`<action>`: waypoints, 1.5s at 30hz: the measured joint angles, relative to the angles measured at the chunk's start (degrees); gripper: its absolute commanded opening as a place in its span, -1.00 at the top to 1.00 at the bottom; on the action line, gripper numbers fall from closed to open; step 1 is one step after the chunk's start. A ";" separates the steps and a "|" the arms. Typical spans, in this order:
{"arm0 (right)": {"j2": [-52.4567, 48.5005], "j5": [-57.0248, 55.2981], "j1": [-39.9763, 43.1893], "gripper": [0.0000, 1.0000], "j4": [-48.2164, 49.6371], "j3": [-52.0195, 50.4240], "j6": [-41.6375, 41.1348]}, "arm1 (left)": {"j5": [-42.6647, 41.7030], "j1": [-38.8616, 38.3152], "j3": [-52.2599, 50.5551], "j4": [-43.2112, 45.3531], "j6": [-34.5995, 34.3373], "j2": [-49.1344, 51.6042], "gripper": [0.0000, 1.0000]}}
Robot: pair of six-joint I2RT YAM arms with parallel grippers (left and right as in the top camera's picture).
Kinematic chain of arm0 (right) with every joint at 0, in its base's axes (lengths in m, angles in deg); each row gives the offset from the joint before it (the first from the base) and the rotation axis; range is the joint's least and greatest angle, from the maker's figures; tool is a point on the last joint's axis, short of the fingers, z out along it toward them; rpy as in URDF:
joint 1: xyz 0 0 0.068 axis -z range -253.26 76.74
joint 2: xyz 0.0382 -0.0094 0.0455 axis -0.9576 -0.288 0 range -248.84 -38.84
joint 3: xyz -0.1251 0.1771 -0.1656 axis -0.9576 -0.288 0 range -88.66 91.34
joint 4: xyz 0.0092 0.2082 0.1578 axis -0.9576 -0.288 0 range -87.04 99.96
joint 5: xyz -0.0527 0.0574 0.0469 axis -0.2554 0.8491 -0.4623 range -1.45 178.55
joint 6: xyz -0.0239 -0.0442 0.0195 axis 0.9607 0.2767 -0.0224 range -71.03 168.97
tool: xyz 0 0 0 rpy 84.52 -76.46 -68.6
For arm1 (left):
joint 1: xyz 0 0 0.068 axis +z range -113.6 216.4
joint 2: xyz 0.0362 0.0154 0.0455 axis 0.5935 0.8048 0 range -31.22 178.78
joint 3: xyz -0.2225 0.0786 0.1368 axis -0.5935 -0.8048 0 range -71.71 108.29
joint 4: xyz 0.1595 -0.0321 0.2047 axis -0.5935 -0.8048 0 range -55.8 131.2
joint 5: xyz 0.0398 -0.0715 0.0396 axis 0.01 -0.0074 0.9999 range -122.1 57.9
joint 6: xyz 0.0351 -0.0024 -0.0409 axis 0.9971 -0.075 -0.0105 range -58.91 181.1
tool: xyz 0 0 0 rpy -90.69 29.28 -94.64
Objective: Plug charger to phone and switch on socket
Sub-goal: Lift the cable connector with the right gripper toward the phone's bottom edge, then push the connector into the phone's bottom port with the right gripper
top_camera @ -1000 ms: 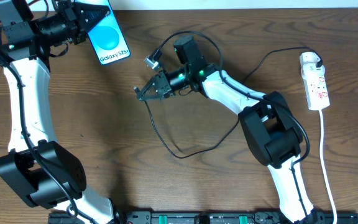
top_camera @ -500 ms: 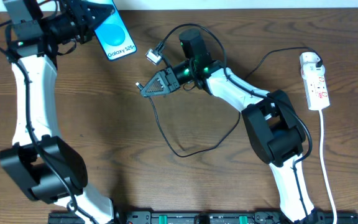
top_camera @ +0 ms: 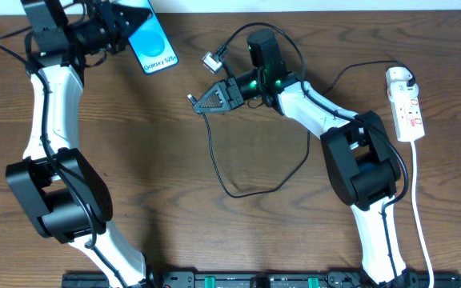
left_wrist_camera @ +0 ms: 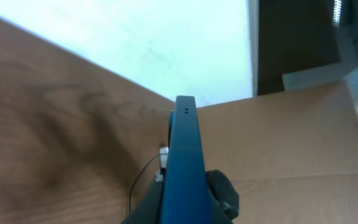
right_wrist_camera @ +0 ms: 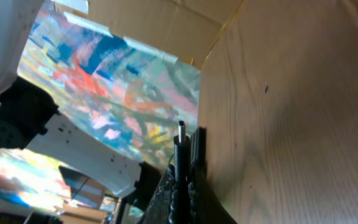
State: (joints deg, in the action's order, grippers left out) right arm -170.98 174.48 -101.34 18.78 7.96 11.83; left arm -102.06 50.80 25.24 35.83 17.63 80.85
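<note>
Both arms have shifted along the far edge of the desk. The left gripper (top_camera: 126,22) has carried the phone (top_camera: 154,46) rightward from the far left corner. The right gripper (top_camera: 213,97) has risen from mid-desk toward that same edge. The two now sit near each other but apart, so mating looks close, not begun.

The left gripper is clamped on the phone's upper end, held clear of the desk; the left wrist view shows it edge-on. The socket (top_camera: 406,104) lies untouched by the right edge, its white cord (top_camera: 419,200) trailing to the near edge. The right gripper is closed on the charger (top_camera: 238,194), whose slack loops across mid-desk. The right gripper's silver wrist camera sits near the gap. The plug tip (right_wrist_camera: 180,132) pokes just past the fingertips.
</note>
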 measured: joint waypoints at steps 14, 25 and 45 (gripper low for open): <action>-0.02 -5.73 0.00 0.98 49.31 -0.15 -36.11 | 1.20 0.02 -0.02 14.36 -14.27 0.00 0.85; -0.02 -10.91 -0.33 0.98 60.70 -0.15 -50.97 | 0.63 -1.11 -0.02 16.65 -18.38 0.00 0.85; -0.02 -11.39 -1.05 0.99 60.87 -0.15 -53.64 | -2.38 -4.26 -0.02 16.94 -18.49 0.00 0.86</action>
State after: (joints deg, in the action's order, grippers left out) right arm -171.00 163.10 -102.39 79.65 7.81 -41.81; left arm -104.44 46.54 25.22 52.77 -0.86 80.85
